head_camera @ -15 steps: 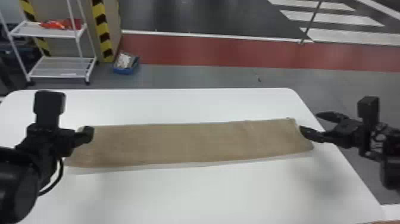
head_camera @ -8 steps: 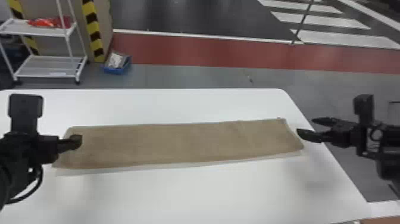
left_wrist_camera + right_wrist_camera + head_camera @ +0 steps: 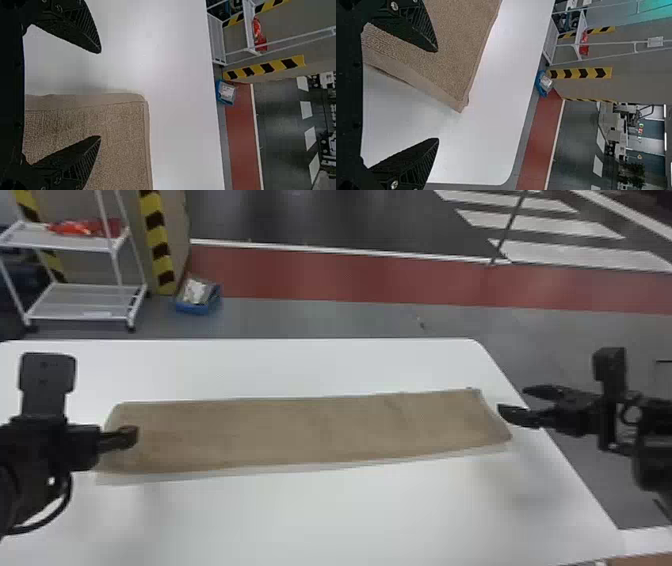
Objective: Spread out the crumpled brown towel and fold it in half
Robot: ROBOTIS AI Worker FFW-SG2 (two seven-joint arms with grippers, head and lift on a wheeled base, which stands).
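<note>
Both open: left pincer (image 3: 100, 95) and right pincer (image 3: 436, 95), nothing in either. Brown towel (image 3: 310, 435) lies flat between them on the worktop (image 3: 325, 520), a long strip with a paler lower layer peeking out along the near edge, so we read the half fold as made. Each pincer sits at one short end, one finger over cloth, the other past it, spread wide probably so we clear the fabric without dragging it. End by the right pincer runs slanted; if we want it neater, pinch there lightly, since a hard tug could shift both layers
</note>
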